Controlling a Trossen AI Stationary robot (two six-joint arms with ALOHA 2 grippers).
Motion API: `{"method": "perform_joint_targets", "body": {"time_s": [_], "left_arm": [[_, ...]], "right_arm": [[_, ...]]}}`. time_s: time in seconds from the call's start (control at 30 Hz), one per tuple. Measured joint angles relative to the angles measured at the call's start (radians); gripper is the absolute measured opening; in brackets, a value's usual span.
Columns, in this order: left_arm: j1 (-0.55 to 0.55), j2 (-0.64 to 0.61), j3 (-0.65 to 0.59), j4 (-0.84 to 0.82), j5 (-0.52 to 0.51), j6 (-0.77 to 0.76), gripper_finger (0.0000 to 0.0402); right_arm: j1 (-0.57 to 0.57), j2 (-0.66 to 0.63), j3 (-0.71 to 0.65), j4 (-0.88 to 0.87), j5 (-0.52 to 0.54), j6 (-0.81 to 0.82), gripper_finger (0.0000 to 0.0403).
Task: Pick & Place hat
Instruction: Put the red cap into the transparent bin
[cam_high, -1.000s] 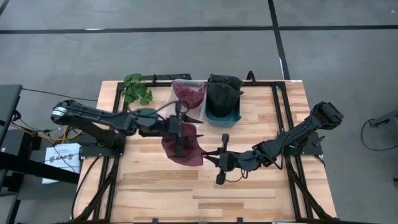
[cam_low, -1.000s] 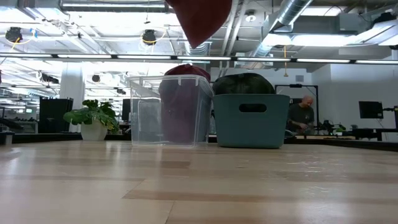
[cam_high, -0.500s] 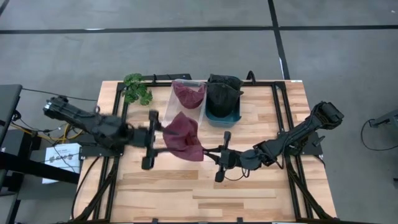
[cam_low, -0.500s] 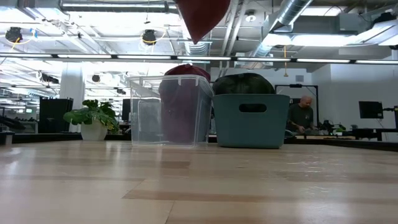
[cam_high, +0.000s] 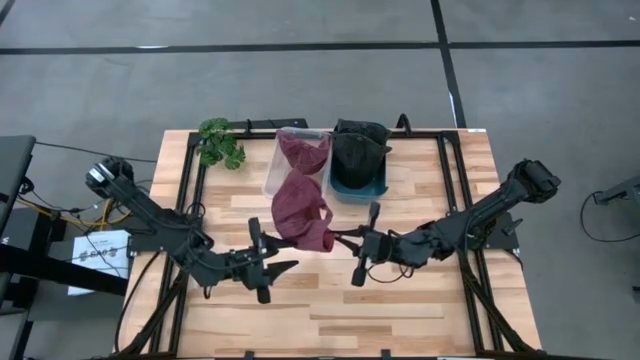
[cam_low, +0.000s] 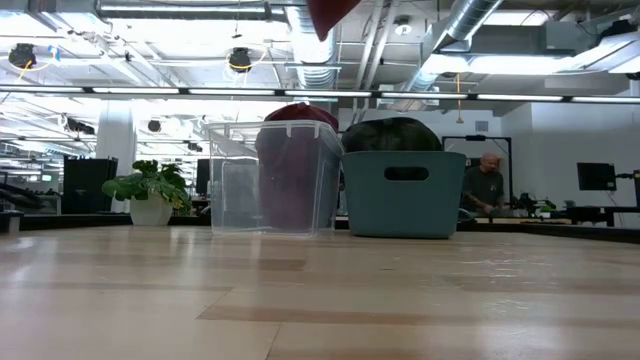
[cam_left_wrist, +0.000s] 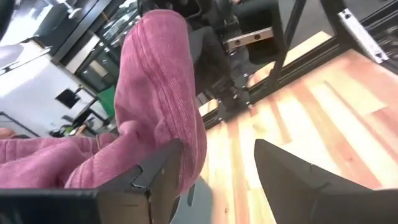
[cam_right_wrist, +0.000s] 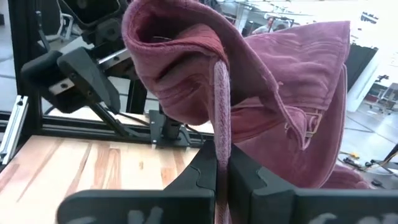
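Pale wooden table (cam_high: 400, 310) carries the scene: the right gripper (cam_high: 352, 242), fingers pinched tight on a fold of the maroon hat (cam_high: 304, 212), holds it off the wood just in front of the clear bin (cam_high: 272, 172), while the left gripper (cam_high: 268, 268) hangs with fingers spread and empty, in front of the clear bin and to the hat's left. This looks like the carry step, and the next move probably calls for closing the left gripper on the hat's near-left edge while the right still holds it, before the hat goes into the bin, where another maroon hat (cam_high: 303, 148) already lies. Room is tight rightward, where the teal bin (cam_high: 362, 186) with its dark hat (cam_high: 358, 150) touches the clear bin, but open in front; the plant (cam_high: 220, 143) stands left of it.
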Motion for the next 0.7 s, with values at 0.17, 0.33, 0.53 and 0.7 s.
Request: {"method": "perform_joint_targets", "body": {"time_s": [0.17, 0.33, 0.53, 0.7], "left_arm": [[-0.038, 0.018, 0.000, 0.029, -0.013, 0.040, 0.0205], [-0.105, 0.018, 0.000, 0.035, -0.094, 0.048, 0.0205], [-0.137, 0.018, 0.000, 0.035, -0.183, 0.047, 0.0205], [-0.064, 0.018, 0.000, 0.047, -0.217, 0.051, 0.0205]], "right_arm": [[0.001, -0.007, 0.000, -0.005, 0.041, -0.020, 0.0002], [0.002, -0.017, 0.000, -0.002, 0.057, -0.026, 0.0002], [0.008, -0.019, 0.000, 0.002, 0.016, -0.017, 0.0002], [0.013, -0.019, 0.000, 0.002, -0.090, 0.025, 0.0002]]}}
